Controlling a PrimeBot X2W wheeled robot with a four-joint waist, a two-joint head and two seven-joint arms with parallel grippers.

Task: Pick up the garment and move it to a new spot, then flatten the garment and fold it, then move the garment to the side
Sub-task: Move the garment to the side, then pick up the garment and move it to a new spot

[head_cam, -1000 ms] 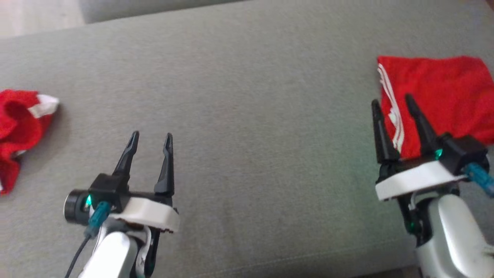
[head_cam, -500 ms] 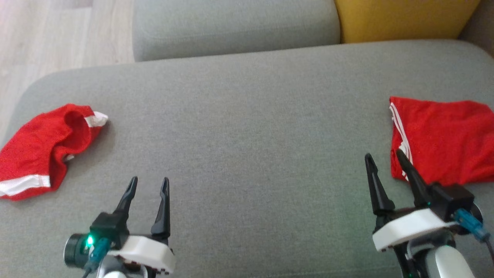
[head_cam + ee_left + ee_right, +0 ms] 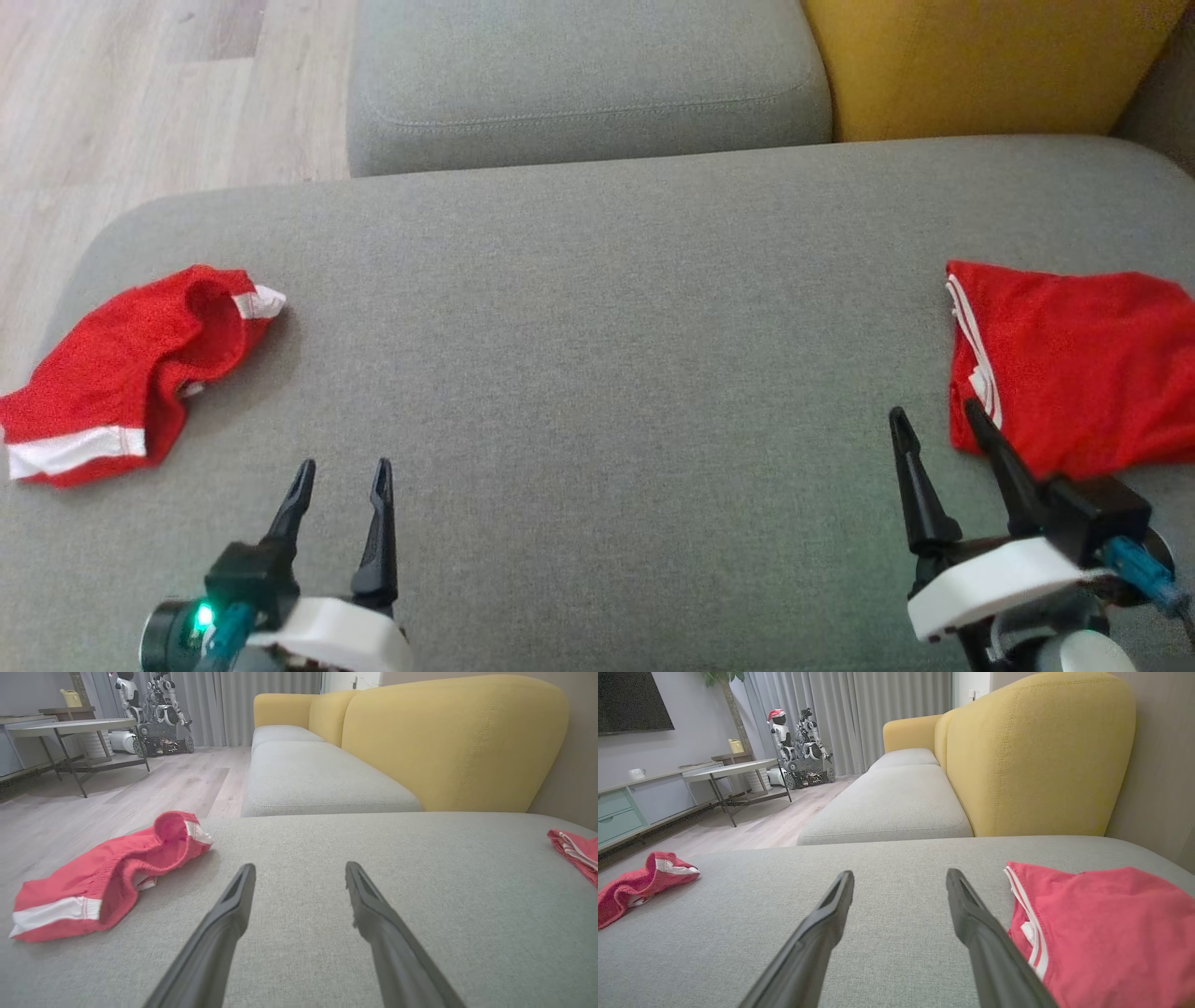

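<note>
Head view: a crumpled red garment point(image 3: 131, 373) of soft cloth with white bands lies at the left end of the broad grey fabric seat cushion point(image 3: 597, 373), near its rounded corner, with one opening gaping. A folded red garment point(image 3: 1074, 373) with thin white stripes lies flat at the right end, well apart from it and cut off by the picture's edge.

The left gripper point(image 3: 344, 464) is near the crumpled one but apart from it, fingers spread wide and holding nothing. The right gripper point(image 3: 934, 408) is equally wide and empty. Its outer finger is just beside the striped edge, and contact cannot be told.

Behind the seat are a second grey cushion point(image 3: 588, 84), a yellow upholstered backrest point(image 3: 980, 65) and pale wood floor point(image 3: 140, 93). In the left wrist view a distant table point(image 3: 70, 725) and another robot point(image 3: 159, 718) are small and indistinct.
</note>
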